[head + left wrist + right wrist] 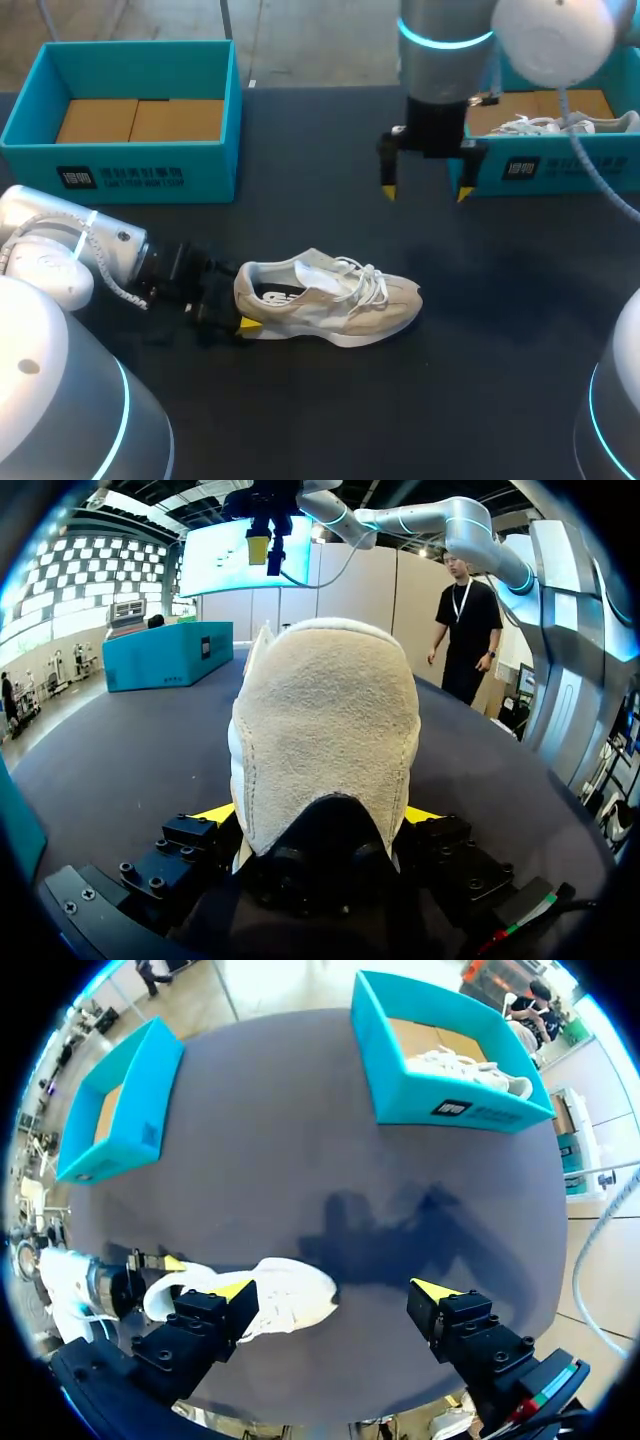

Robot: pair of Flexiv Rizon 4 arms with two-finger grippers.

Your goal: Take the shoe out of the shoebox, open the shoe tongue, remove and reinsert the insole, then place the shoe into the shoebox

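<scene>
Bench (480,380): dark, with teal boxes at its far side.
Right shoebox (560,170): holds a white shoe.
Shoe (330,295): beige, upright mid-bench, outside the boxes.
Left tool (322,820): pinching the shoe's heel.
Right tool (425,191): fingers spread, above the bench near the right shoebox.

Head: high behind, looking down. L wrist: low, tight on shoe (325,740) heel. R wrist: overhead; all share shoe.
</scene>
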